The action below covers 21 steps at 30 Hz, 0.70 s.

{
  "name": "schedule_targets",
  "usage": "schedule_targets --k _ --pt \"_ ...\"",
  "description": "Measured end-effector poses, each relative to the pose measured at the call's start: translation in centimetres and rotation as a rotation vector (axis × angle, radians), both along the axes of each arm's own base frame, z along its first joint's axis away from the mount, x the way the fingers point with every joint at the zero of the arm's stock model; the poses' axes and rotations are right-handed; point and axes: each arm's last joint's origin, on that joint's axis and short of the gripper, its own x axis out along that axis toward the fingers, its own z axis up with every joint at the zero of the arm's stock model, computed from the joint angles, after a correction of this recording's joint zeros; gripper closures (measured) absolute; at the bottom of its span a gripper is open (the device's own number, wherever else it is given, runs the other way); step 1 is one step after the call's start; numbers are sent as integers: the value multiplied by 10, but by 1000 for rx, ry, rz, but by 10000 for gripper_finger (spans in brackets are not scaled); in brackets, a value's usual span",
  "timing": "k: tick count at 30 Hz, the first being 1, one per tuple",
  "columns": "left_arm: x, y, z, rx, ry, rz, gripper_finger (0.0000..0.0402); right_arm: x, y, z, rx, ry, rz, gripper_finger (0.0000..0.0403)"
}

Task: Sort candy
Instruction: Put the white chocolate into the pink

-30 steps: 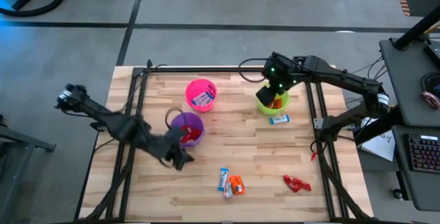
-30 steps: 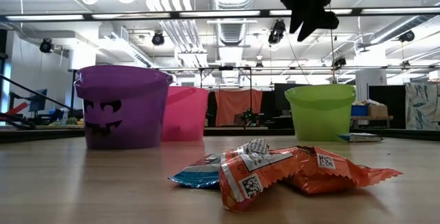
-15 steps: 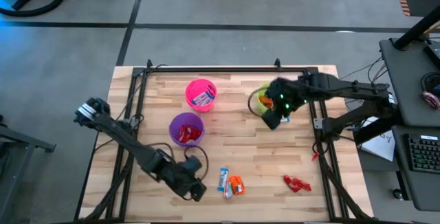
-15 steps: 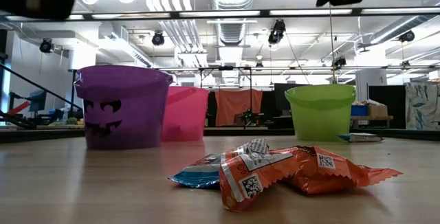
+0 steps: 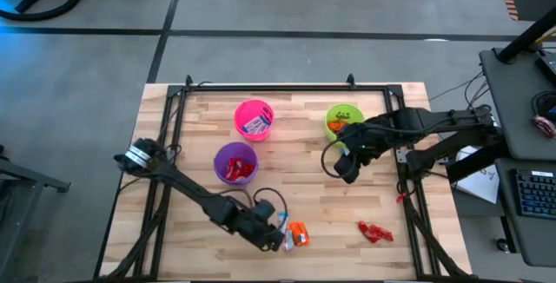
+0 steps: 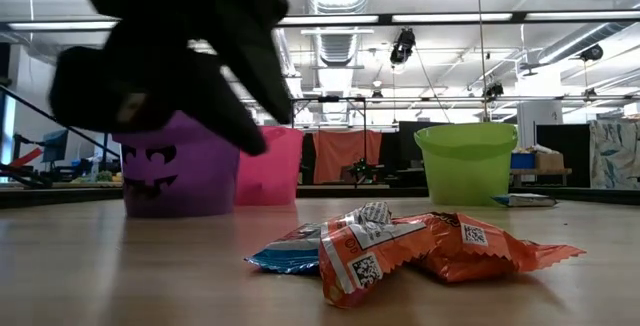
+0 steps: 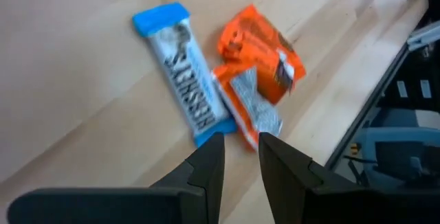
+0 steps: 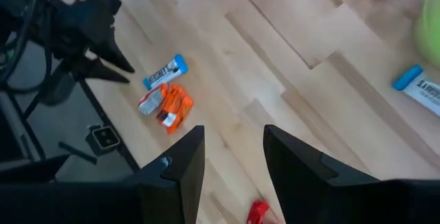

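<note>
Left tool (image 7: 239, 157), narrowly parted, empty, hovers beside blue-and-white bar (image 7: 184, 70); orange packets against it.

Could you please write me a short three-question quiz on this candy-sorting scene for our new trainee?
1. True or false: the left gripper is closed on the blue-and-white bar.
2. Which cup holds red candies: A) pink cup, B) purple cup, C) green cup?
3. Fill in: the loose red candies lie near the table's ____ edge, on the right arm's side.

Key:
1. False. Its fingers stand slightly apart just short of the bar, holding nothing.
2. B. The pink one holds blue-and-white bars, the green one orange candy.
3. Front. The right gripper hangs open in front of the green cup.
</note>
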Motion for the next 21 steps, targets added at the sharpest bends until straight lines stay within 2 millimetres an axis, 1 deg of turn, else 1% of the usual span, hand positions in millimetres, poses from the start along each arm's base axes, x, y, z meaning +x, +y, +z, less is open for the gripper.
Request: schedule_targets --k 3,6,9,12,17,21 --pt "13 -2 -1 12 4 3 326 0 0 0 -8 1 -5 261" --pt "21 -4 -6 47 62 6 326 0 0 0 -12 2 -6 261" --pt "24 -6 -8 98 149 8 326 0 1 0 -24 2 -10 261" --pt "27 -7 -6 135 200 6 326 -1 3 0 -33 2 -18 261" --pt "35 -9 -7 166 191 -18 326 -1 6 -1 -38 5 -24 261" --pt "38 -4 -9 173 190 -3 326 -2 7 -1 -38 5 -25 261"
